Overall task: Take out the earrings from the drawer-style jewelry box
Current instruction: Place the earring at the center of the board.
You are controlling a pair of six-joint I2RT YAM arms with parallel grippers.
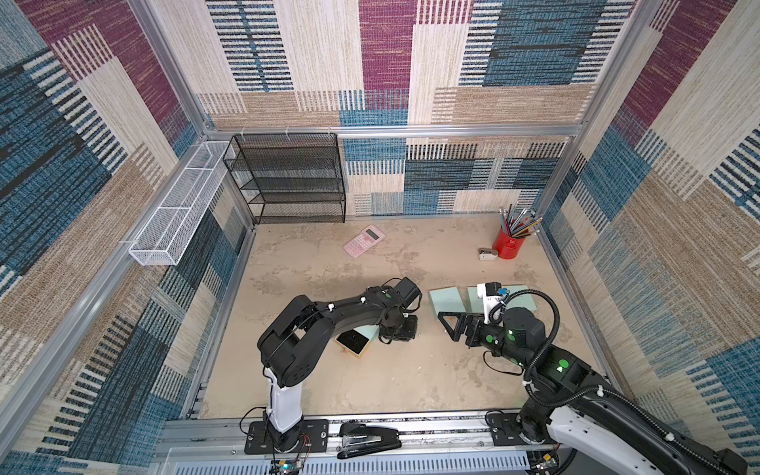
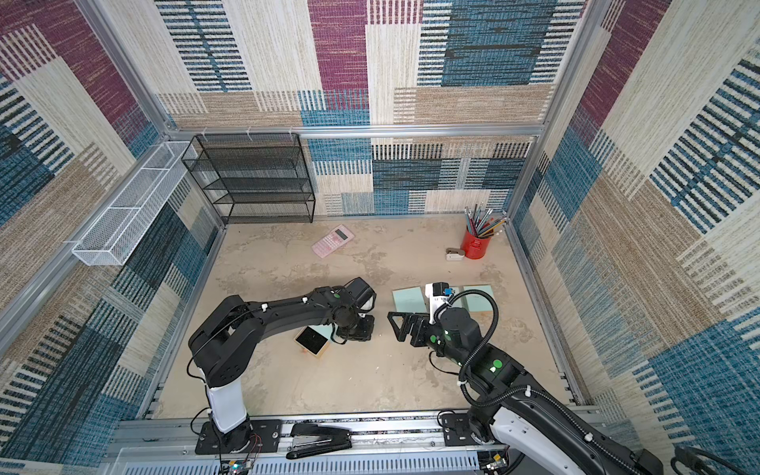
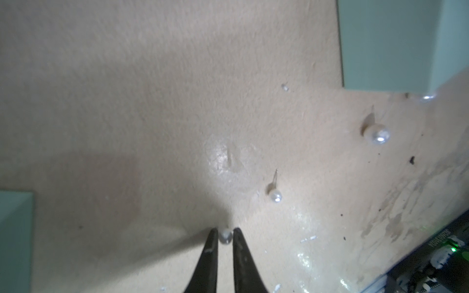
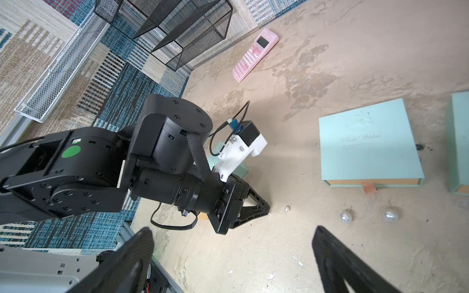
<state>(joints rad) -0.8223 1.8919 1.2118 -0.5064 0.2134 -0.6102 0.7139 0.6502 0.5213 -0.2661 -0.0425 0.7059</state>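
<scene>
Closest 
to my left wrist camera are the two black tips of my left gripper point(image 3: 225, 232). They are drawn nearly together low over the floor point(image 3: 127, 101), with one small pearl earring point(image 3: 225, 237) pinched between them. More earrings lie loose on the floor close by: a small pearl stud point(image 3: 276, 196), a larger one point(image 3: 378, 134), and a tiny glinting one point(image 3: 284, 87) farther off. All of this sits mid-floor between my two grippers, on the near side of two closed mint-green boxes point(image 1: 446, 302) point(image 1: 520, 302). My right wrist camera shows those studs point(image 4: 346, 216) point(image 4: 390, 215) just in front of the box with the script lettering point(image 4: 368, 142). My right gripper point(image 4: 233, 229) hangs above the floor with its fingers spread wide and nothing between them. In both top views the black-lined drawer point(image 1: 352, 342) point(image 2: 312, 340) lies pulled out just left of my left gripper, and my left arm mostly hides its own mint-green box point(image 1: 367, 332). A pink calculator point(image 1: 364, 240) lies toward the far wall, and a red pencil cup point(image 1: 509, 244) stands in the far right corner.
</scene>
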